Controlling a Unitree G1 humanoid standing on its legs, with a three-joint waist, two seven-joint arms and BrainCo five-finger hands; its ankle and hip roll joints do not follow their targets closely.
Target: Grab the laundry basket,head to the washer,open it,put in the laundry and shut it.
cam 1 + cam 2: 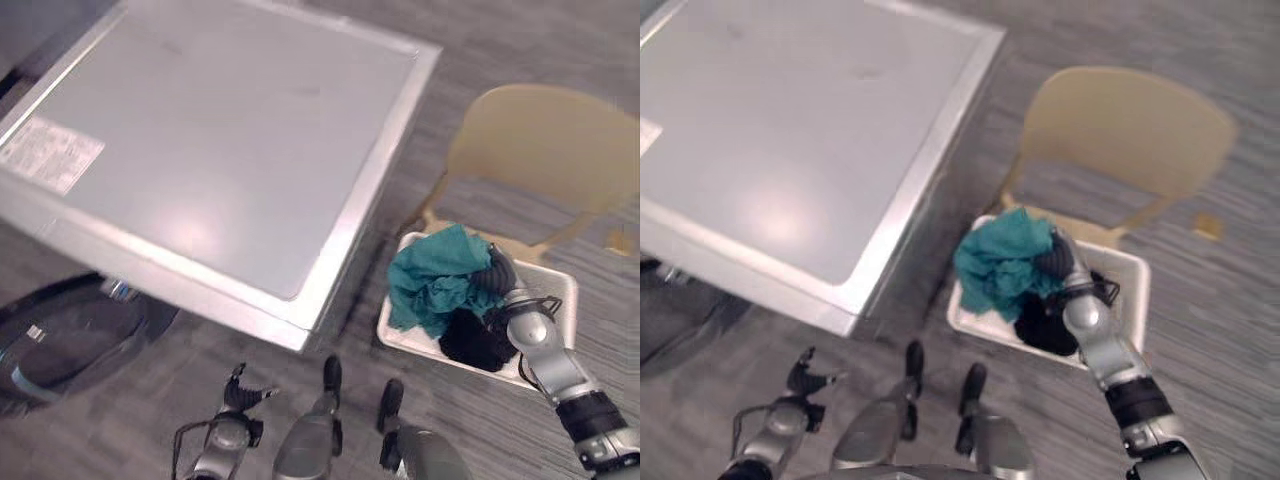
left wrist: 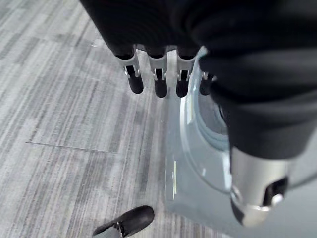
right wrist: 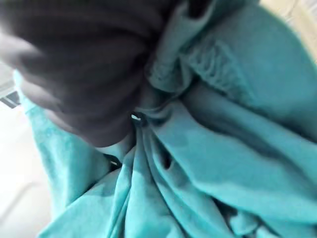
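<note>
The left robot hand [image 1: 232, 400] hangs low over the grey carpet floor [image 1: 120, 420], fingers [image 2: 158, 82] straight and relaxed in its wrist view, holding nothing. Just beyond its fingertips in that view lies the washer's front panel with its round opening; in the head views the door [image 1: 70, 340] shows ahead and to the left of this hand, under the washer's front edge. The washer [image 1: 220, 140] itself is a large silver-grey box with a flat, glossy top and a white label near one corner, standing ahead of the left robot hand.

Well apart to the right, the laundry basket [image 1: 560, 290] is a white rectangular tub sitting on the seat of a pale yellow chair [image 1: 545, 150]. A crumpled teal cloth [image 1: 440, 280] bulges above its rim, soft and deeply folded, with a black garment [image 1: 475, 340] bunched just beside it lower in the tub. The right robot hand [image 1: 500, 272] is pressed into the teal cloth from the right, its dark cover against the fabric. In its wrist view the teal folds [image 3: 223, 148] gather tightly at the hand, and its fingers are buried in the cloth, gripping it.
</note>
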